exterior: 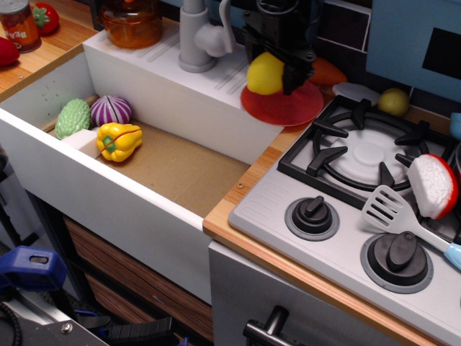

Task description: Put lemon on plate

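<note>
The bright yellow lemon is held in my gripper, whose black fingers are shut on it. It hangs just above the left part of the round red plate, which lies on the counter between the sink's back ledge and the stove. I cannot tell whether the lemon touches the plate. The arm comes down from the top edge and hides the plate's far rim.
A grey faucet stands left of the gripper. An orange carrot, a white dish and a small dull yellow fruit lie behind the stove. The sink holds a yellow pepper, an onion and a green vegetable. A spatula lies right.
</note>
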`<move>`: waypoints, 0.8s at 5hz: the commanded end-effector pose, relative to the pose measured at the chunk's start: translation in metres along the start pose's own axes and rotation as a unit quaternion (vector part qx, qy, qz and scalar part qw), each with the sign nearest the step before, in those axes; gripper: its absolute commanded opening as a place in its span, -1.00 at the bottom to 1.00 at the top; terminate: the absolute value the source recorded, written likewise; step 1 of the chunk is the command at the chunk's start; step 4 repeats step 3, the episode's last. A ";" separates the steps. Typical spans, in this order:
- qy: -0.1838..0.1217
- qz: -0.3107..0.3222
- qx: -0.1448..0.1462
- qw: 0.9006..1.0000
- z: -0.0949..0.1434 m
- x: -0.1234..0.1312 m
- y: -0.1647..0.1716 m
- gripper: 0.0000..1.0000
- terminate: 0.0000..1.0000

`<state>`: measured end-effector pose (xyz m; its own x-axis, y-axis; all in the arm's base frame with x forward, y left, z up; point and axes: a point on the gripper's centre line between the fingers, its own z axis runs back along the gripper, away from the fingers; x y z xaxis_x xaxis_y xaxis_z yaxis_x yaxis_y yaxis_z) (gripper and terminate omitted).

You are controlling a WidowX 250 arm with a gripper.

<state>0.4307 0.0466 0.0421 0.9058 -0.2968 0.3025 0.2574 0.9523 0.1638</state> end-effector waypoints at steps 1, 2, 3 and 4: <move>-0.049 -0.024 0.001 0.999 0.013 0.016 0.022 1.00 -1.00; -0.057 -0.019 -0.017 0.998 0.014 0.016 0.020 1.00 -1.00; -0.057 -0.019 -0.017 0.998 0.014 0.016 0.020 1.00 1.00; -0.057 -0.019 -0.017 0.998 0.014 0.016 0.020 1.00 1.00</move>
